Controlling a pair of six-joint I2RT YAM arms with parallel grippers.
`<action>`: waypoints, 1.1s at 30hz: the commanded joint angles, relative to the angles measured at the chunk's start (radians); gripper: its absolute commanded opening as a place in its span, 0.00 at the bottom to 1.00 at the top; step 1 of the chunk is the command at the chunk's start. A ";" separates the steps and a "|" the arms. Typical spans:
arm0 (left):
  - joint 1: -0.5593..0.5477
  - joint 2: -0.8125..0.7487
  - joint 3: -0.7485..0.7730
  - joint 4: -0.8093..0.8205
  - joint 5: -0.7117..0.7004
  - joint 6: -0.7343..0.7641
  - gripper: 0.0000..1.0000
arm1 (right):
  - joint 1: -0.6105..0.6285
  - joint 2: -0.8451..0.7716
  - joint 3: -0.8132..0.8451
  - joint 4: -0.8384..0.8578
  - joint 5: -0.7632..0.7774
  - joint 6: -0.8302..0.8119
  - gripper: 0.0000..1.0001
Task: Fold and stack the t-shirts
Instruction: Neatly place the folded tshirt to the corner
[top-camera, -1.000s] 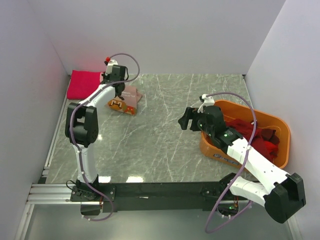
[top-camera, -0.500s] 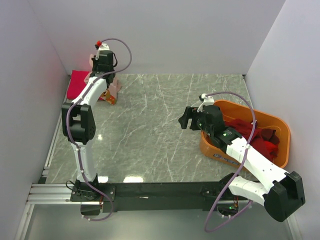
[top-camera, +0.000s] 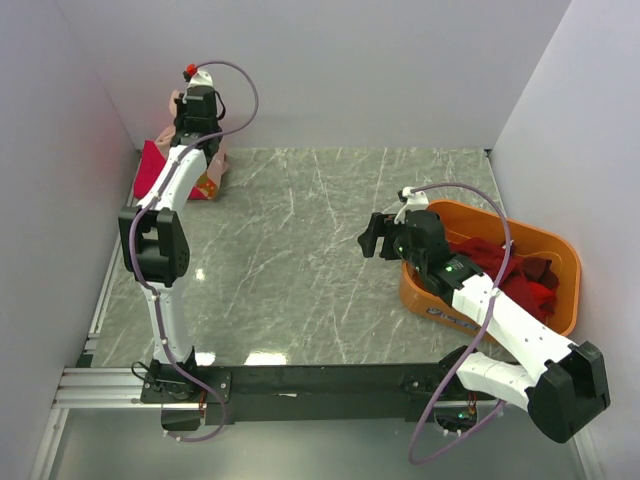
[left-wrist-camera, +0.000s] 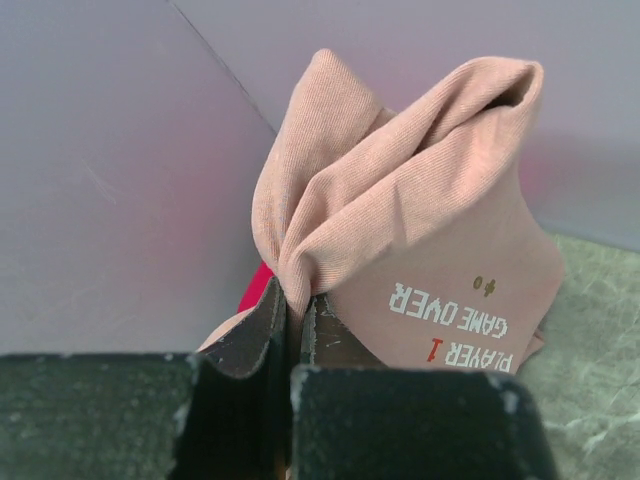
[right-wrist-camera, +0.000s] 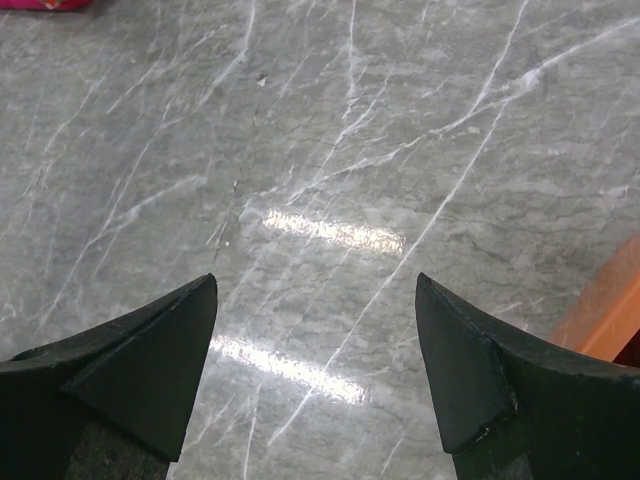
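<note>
Dusty-pink shirt (left-wrist-camera: 420, 230): we see it bunched, raised at far-left corner over crimson shirt (top-camera: 148, 172).
Left gripper (left-wrist-camera: 295, 300): pinched tight on its fold.
Right gripper (right-wrist-camera: 315, 290): wide apart, empty, above marble table (right-wrist-camera: 330, 120).
Dark red shirts (top-camera: 500, 268): heaped in orange tub (top-camera: 562, 250).

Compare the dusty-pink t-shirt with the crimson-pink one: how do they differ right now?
The dusty-pink t-shirt hangs bunched, pinched in the left arm's shut jaws; the crimson-pink t-shirt lies on the table, ungripped. The dusty-pink one carries printed text; the crimson-pink one shows no print. Both are cloth shirts at the far left corner.
</note>
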 joint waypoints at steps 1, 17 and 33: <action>0.015 -0.034 0.052 0.055 0.020 0.010 0.01 | -0.008 0.020 0.006 -0.042 0.030 -0.006 0.86; 0.152 0.165 0.087 0.002 0.037 -0.079 0.06 | -0.008 0.069 0.033 -0.072 0.071 -0.015 0.86; 0.187 0.143 0.164 -0.056 -0.020 -0.287 0.99 | -0.008 0.088 0.065 -0.097 0.087 -0.018 0.86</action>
